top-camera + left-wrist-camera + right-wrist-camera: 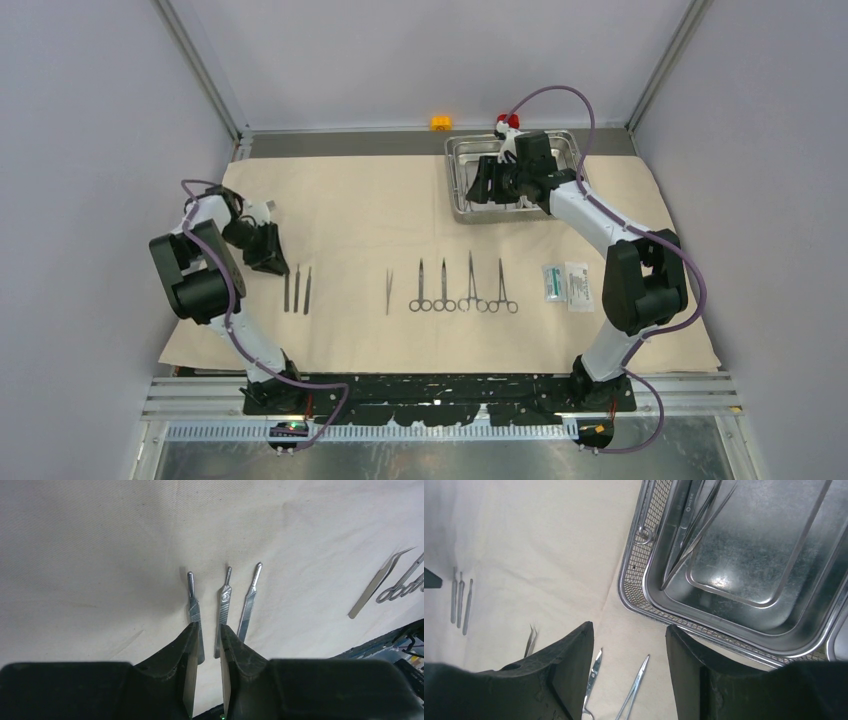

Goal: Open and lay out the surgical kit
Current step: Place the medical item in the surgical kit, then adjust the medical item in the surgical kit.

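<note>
Steel tray: right arm reaches over it, fingers spread (nothing held).

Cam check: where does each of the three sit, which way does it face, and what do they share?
Top external: above and behind the bases, looking down over the cloth; both whole arms show.
Left wrist: on the left arm, facing down past the left gripper at three straight handles.
Right wrist: on the right arm, facing down past the right gripper at the steel tray.
Shared: the handles and cloth appear in all three.
</note>
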Available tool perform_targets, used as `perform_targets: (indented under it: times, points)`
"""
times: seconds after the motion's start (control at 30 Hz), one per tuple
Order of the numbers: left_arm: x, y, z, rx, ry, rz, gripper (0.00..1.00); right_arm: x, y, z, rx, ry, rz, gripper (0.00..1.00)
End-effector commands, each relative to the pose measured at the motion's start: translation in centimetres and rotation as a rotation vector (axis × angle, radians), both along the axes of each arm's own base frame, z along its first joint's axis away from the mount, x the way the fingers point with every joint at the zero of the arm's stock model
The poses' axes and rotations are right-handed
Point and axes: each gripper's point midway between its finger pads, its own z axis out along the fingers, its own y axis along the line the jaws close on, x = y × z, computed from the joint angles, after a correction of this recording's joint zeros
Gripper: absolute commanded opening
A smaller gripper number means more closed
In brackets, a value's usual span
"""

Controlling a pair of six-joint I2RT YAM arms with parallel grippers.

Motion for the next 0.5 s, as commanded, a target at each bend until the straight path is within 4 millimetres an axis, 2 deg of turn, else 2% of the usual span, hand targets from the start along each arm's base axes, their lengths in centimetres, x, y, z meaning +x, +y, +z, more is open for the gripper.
perform_targets:
  times: [0.0,0.13,0.23,0.47]
  points:
    - [3.0,0.0,4.8,0.027,-0.198,-0.008,0.25,1.9,-0.8,1.9,-0.038,-0.09,-0.034,0.6]
    - [4.2,-0.6,6.7,0.066,-0.3,-0.034,0.28,2.6,-1.4,2.8,-0.081,-0.121,-0.043,0.63]
    - [4.7,-0.9,7.3,0.083,-0.334,-0.037,0.3,3.0,-1.3,3.1,-0.086,-0.136,-0.03,0.63]
    - [5.1,0.0,6.2,0.151,-0.318,-0.038,0.3,3.3,-0.6,2.5,-0.083,-0.129,0.013,0.64]
